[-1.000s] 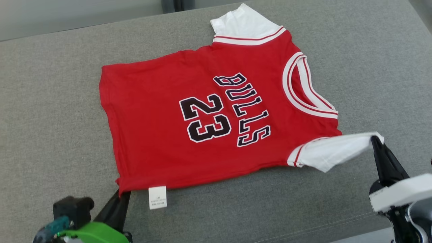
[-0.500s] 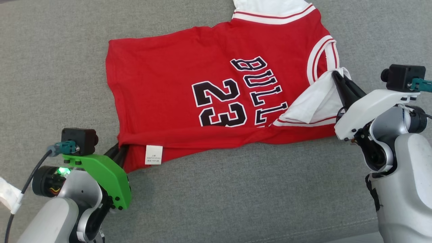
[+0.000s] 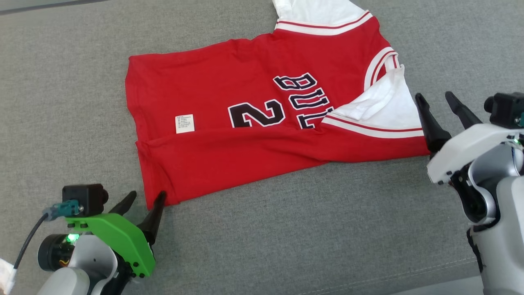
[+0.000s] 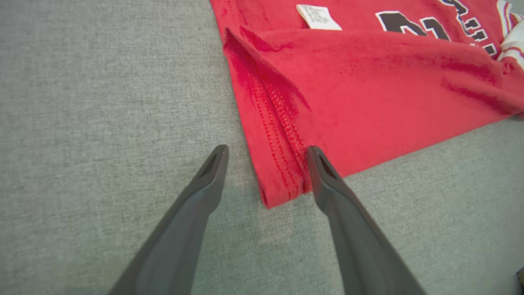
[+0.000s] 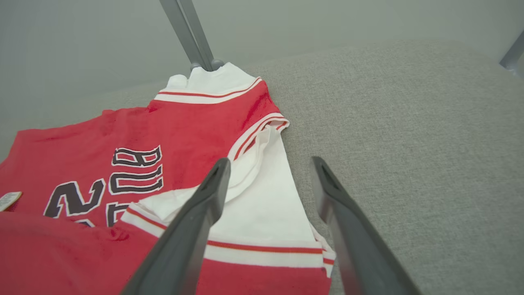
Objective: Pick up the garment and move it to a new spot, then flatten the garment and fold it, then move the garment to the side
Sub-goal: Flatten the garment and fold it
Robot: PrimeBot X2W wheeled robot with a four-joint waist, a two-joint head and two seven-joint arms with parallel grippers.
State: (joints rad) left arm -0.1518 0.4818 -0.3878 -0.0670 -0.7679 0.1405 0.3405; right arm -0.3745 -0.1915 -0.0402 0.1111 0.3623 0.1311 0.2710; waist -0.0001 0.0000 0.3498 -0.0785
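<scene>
The garment (image 3: 254,82) is a red jersey with white sleeves and dark lettering, lying on the grey cushion. Its near long edge is folded over onto the front, covering the lower half of the number, and a white label (image 3: 184,123) faces up. The near white sleeve (image 3: 380,110) lies folded onto the chest. My left gripper (image 3: 147,196) is open at the garment's near left corner (image 4: 282,192), one finger touching the hem. My right gripper (image 3: 433,96) is open just right of the folded sleeve (image 5: 266,205), holding nothing. The far sleeve (image 5: 204,82) lies flat.
The grey cushion (image 3: 286,229) stretches wide to the left, right and front of the garment. A seam (image 3: 409,274) runs along its front right. A grey metal post (image 5: 188,32) stands behind the far sleeve.
Both grippers have let go and opened. The near edge they carried now lies folded over the number, and the near sleeve rests on the chest. The head camera has shifted.
</scene>
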